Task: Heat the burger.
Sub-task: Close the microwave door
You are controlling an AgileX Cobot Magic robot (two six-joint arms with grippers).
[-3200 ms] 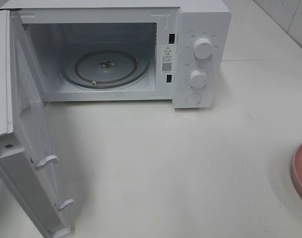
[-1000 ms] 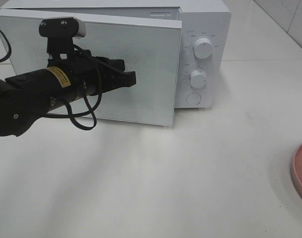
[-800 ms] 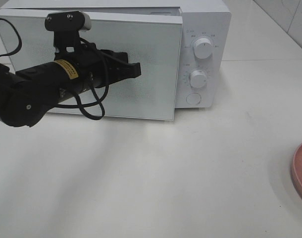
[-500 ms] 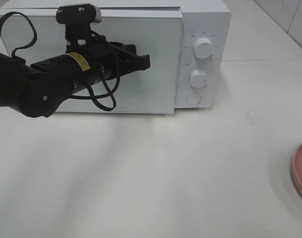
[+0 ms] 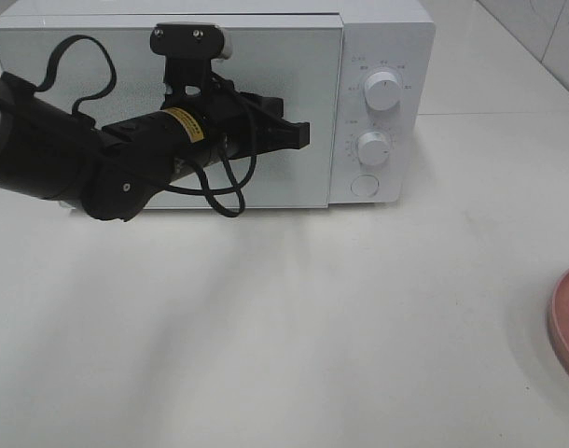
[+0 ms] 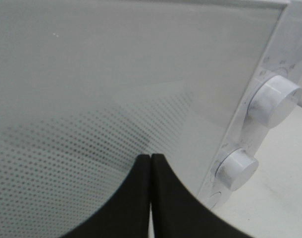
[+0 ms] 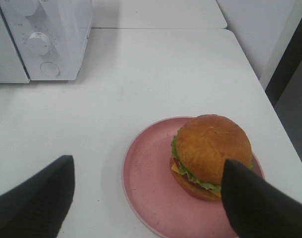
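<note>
The left gripper (image 5: 298, 135) has its jaws pressed together with nothing between them, and its tip is against the microwave door (image 5: 294, 65), near the door's right edge. In the left wrist view the two black fingers (image 6: 136, 198) meet in one thin line in front of the dotted glass of the door. The right gripper (image 7: 146, 193) has its jaws wide apart and holds nothing; it hangs above the table (image 7: 156, 74), over the plate.

The microwave (image 5: 387, 37) is white and stands at the back of the table, with its door shut. On its panel there are two round knobs (image 5: 382, 91), one above the other, and a round button (image 5: 364, 186) below them.

The pink plate (image 7: 146, 183) lies near the right edge of the table, well apart from the microwave. The burger (image 7: 213, 153) sits on this plate, toward one side of it.
</note>
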